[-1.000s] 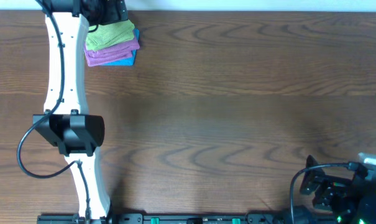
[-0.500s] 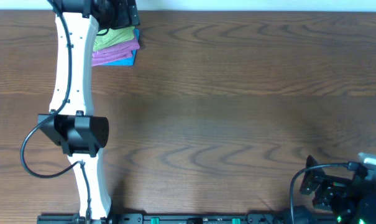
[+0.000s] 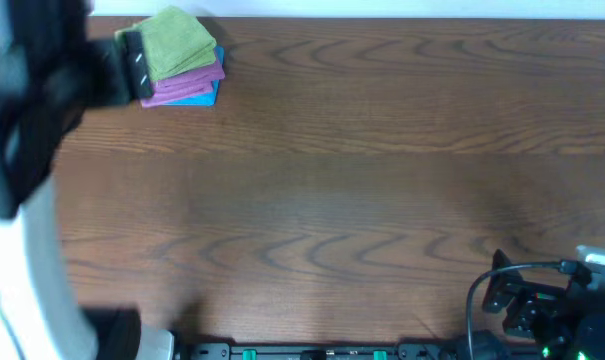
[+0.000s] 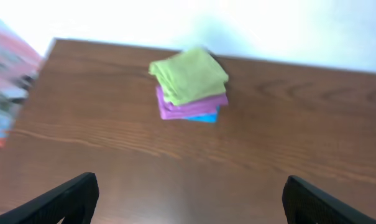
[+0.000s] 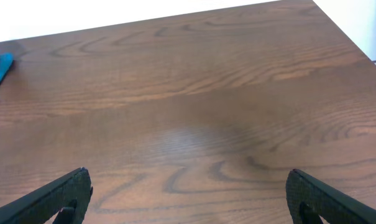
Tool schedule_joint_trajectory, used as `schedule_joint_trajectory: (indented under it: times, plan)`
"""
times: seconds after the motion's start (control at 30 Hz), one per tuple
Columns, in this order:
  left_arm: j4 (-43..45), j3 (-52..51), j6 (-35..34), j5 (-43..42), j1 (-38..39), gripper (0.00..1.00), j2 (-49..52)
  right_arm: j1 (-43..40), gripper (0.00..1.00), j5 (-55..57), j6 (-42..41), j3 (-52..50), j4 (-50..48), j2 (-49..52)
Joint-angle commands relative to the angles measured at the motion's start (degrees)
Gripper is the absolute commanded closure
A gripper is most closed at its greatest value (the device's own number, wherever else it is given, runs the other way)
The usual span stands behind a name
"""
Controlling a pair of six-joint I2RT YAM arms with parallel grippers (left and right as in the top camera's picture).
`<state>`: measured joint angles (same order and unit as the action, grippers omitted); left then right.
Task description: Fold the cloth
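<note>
The green cloth [image 3: 177,44] sits at the far left corner of the desk [image 3: 382,200]. It is folded small and lies on top of a pile. Under it is a purple cloth [image 3: 187,82], and a blue cloth [image 3: 197,97] is at the bottom.

The left pincer [image 4: 189,198] is up above the desk and looks down at the pile. Its two fingers are spread wide with nothing between them. The left arm [image 3: 27,270] looks big and blurry from above.

The right pincer [image 5: 188,190] is at the near right corner, well apart from the pile. It is spread wide too and holds nothing.
</note>
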<state>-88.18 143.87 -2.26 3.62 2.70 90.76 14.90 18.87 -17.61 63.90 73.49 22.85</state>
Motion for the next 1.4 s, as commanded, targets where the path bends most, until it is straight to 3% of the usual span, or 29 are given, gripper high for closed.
schedule_joint_trajectory:
  times: [0.0,0.23,0.43,0.6,0.83,1.07,1.37]
  plan:
    - [1.9,-9.6,0.5,3.4,-0.2,0.05,-6.6,0.0,0.01,0.2,-1.0,-0.3,0.0,-0.1]
    - [21.9,-47.6,1.0,2.6,-2.9,0.04,-34.2,0.0,0.01,0.2,-1.0,-0.3,0.1,-0.1]
    - [31.8,-67.6,5.7,-2.7,-4.5,0.04,-52.1,0.0,0.01,0.2,-1.0,-0.3,0.0,-0.1]
    - [39.5,-82.5,5.2,-5.0,-5.1,0.05,-64.4,0.0,0.01,0.2,-1.0,-0.3,0.0,-0.1]
    - [51.0,-98.7,-0.2,-5.2,-6.5,0.05,-75.1,0.0,0.01,0.2,-1.0,-0.3,0.0,-0.1]
    - [60.1,-111.8,-12.7,-4.7,-8.2,0.05,-81.3,0.0,0.01,0.2,-1.0,-0.3,0.0,-0.1]
    - [68.4,-122.6,-12.6,-3.2,-9.9,0.05,-83.6,0.0,0.01,0.2,-1.0,-0.3,0.0,-0.1]
